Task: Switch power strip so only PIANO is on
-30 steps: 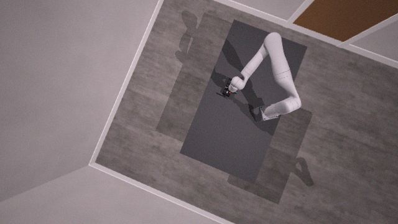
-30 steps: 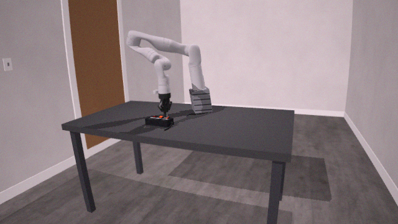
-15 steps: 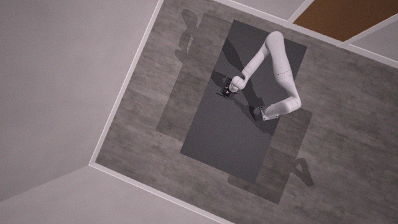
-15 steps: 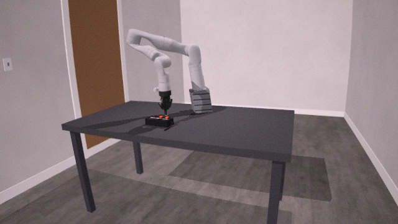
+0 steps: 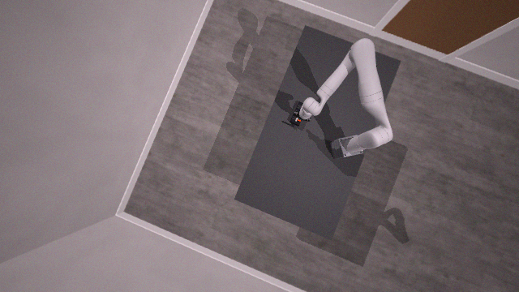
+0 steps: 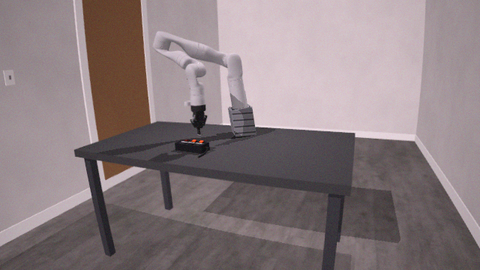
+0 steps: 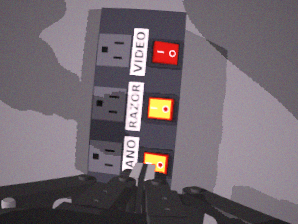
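While PIANO and RAZOR switches [image 7: 156,162] [image 7: 160,108] glow yellow and VIDEO's [image 7: 165,53] is red, the jaws are clenched empty.

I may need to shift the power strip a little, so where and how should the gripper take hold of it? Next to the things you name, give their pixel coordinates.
Probably by its two long side walls, near the RAZOR label [image 7: 134,106], coming straight down with the fingers opened across the narrow width. The power strip [image 6: 191,147] [image 7: 155,80] lies flat, longer than wide, its switches facing up, so side pads should avoid pressing them.

The hand [image 7: 144,177] hides the first letters of the PIANO label [image 7: 130,154].
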`<action>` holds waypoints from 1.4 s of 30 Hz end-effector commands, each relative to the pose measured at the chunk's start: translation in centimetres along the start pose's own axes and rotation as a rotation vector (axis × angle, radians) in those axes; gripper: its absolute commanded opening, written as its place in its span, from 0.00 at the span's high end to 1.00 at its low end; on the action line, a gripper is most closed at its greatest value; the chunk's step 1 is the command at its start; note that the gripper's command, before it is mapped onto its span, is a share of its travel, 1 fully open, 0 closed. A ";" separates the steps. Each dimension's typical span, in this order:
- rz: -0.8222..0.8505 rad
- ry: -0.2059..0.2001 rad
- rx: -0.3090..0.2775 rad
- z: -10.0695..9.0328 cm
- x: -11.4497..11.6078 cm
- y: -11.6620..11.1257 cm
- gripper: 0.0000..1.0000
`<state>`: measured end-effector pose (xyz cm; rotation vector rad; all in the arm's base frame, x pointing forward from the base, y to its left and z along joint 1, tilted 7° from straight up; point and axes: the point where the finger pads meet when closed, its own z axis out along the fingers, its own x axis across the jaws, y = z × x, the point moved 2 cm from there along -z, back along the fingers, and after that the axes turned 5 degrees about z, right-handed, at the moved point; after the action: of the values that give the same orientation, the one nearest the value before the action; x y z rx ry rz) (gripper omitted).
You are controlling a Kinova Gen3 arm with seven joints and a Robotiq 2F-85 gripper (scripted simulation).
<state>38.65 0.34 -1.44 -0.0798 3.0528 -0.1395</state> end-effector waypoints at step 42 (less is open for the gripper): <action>0.001 -0.003 0.001 -1.5 0.9 -4.7 1.00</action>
<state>37.78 -4.27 0.32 -0.0789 3.0516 -0.1401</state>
